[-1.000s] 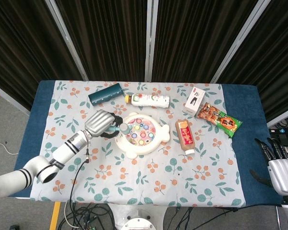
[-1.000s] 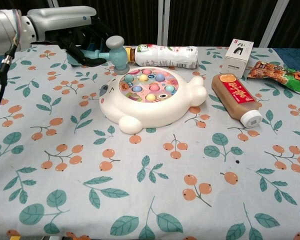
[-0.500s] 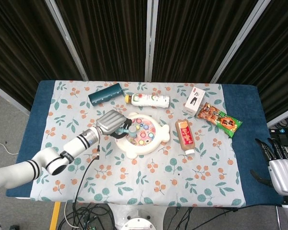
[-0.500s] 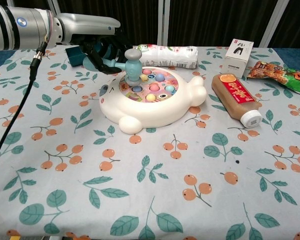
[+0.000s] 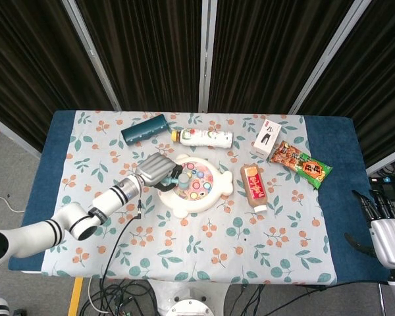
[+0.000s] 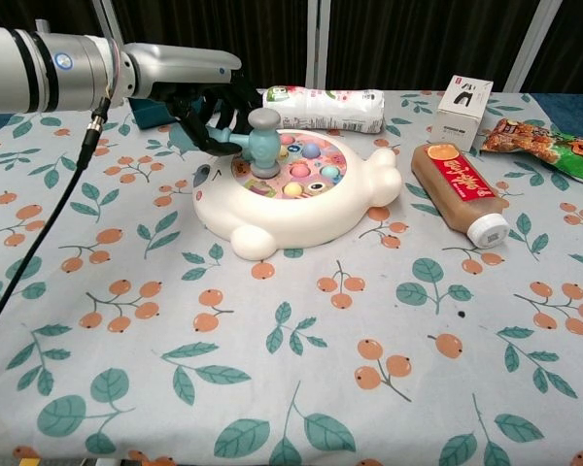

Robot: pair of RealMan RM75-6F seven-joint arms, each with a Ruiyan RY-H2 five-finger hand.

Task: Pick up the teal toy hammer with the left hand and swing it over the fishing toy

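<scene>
My left hand (image 5: 155, 170) (image 6: 206, 112) grips the handle of the teal toy hammer (image 6: 261, 142) (image 5: 178, 179). Its grey-topped head stands upright over the left part of the fishing toy (image 6: 301, 193) (image 5: 204, 195), a white seal-shaped base with a pink top full of coloured fish. The hammer head looks to be touching or just above the pink top. My right hand (image 5: 384, 228) shows only in the head view, at the table's right front corner, far from the toy, with its fingers apart and nothing in it.
Behind the toy lie a white drink bottle (image 6: 325, 109) and a dark teal can (image 5: 145, 128). To its right are a brown bottle (image 6: 460, 192), a small white box (image 6: 463, 99) and a snack bag (image 6: 552, 147). The floral cloth (image 6: 272, 369) covers the table.
My left hand has carried the hammer to the right and down, from beside the toy's left edge to over its pink top. The right hand has stayed put.
</scene>
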